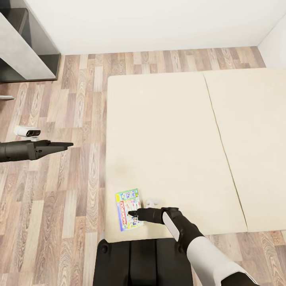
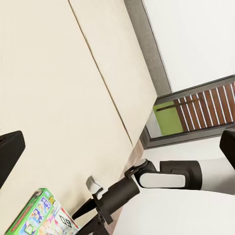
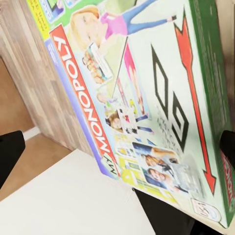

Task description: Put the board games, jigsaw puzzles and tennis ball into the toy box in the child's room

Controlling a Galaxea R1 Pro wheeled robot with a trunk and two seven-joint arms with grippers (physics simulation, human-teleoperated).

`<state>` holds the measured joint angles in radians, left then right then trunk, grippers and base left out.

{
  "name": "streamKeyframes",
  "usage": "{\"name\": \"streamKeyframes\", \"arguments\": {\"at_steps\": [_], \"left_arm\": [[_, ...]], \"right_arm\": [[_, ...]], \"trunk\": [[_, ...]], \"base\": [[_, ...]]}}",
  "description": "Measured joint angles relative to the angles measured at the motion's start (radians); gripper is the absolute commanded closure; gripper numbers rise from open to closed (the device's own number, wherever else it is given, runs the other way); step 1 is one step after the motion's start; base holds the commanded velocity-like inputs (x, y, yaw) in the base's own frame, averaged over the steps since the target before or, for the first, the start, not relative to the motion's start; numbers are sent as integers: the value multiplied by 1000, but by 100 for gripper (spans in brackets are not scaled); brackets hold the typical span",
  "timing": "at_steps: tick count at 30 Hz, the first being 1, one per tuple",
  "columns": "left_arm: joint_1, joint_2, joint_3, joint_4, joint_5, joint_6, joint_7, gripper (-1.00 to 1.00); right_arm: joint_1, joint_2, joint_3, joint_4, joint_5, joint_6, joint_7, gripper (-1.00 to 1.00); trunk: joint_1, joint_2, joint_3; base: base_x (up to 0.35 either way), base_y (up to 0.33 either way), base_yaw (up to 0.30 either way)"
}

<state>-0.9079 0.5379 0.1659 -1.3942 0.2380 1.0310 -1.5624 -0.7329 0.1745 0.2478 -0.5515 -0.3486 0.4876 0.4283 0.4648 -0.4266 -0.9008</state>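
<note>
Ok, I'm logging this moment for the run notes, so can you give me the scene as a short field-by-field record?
surface: wide beige mattress bed, seam running down its right part
game: flat green-and-white Monopoly board game box lying flat near the bed's near-left corner
right pincer: over the box, fingers spread, grip not settled
left pincer: out over the wood-plank floor, carrying nothing
far left: dark grey cabinet against the white wall
</note>
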Motion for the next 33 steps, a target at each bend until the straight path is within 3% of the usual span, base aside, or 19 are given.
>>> {"name": "streamKeyframes", "arguments": {"at_steps": [8,33], "left_arm": [[0,0,0,0,0,0,0,-100],[0,0,0,0,0,0,0,-100]], "right_arm": [[0,0,0,0,-3,-59,2,-100],[0,0,0,0,-2,-64,2,-100]], "trunk": [[0,0,0],[0,0,0]], "base": [[0,0,0],[0,0,0]]}}
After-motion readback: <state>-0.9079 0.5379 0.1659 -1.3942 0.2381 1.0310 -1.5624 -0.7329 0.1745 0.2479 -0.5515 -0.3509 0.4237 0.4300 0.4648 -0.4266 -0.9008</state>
